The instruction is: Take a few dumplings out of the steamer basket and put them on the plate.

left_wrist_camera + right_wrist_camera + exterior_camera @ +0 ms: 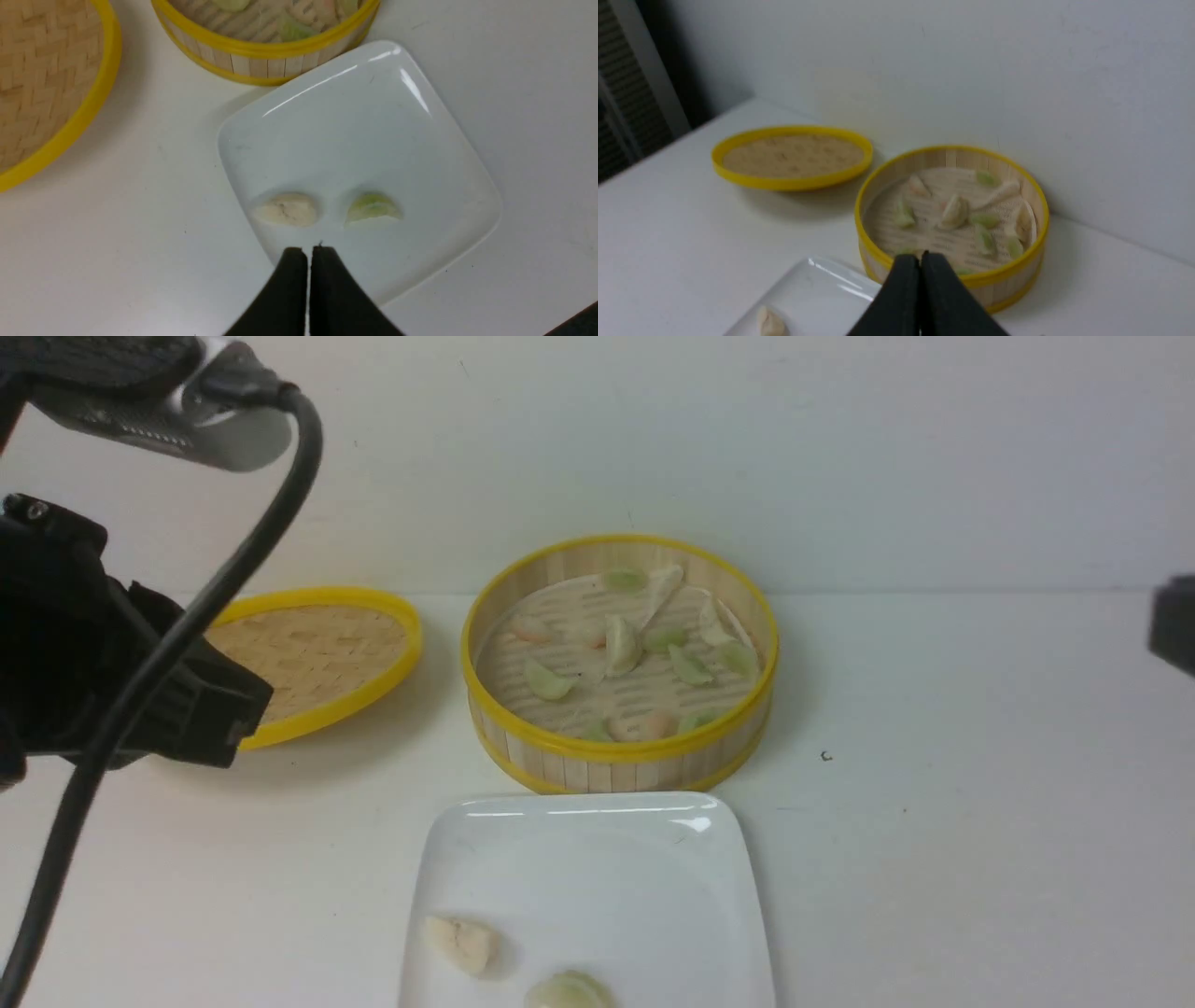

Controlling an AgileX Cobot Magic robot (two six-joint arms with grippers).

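The steamer basket stands at the table's back middle and holds several whitish, green and pinkish dumplings. The white square plate lies just in front of it with a whitish dumpling and a pale green dumpling on it. In the left wrist view my left gripper is shut and empty, high above the table, left of the plate and well away from the two dumplings on it. In the right wrist view my right gripper is shut and empty, in front of the basket.
The flat woven lid with a yellow rim lies left of the basket. My left arm's black body and its cable fill the left of the front view. A wall runs right behind the basket. A bit of the right arm shows at the right edge.
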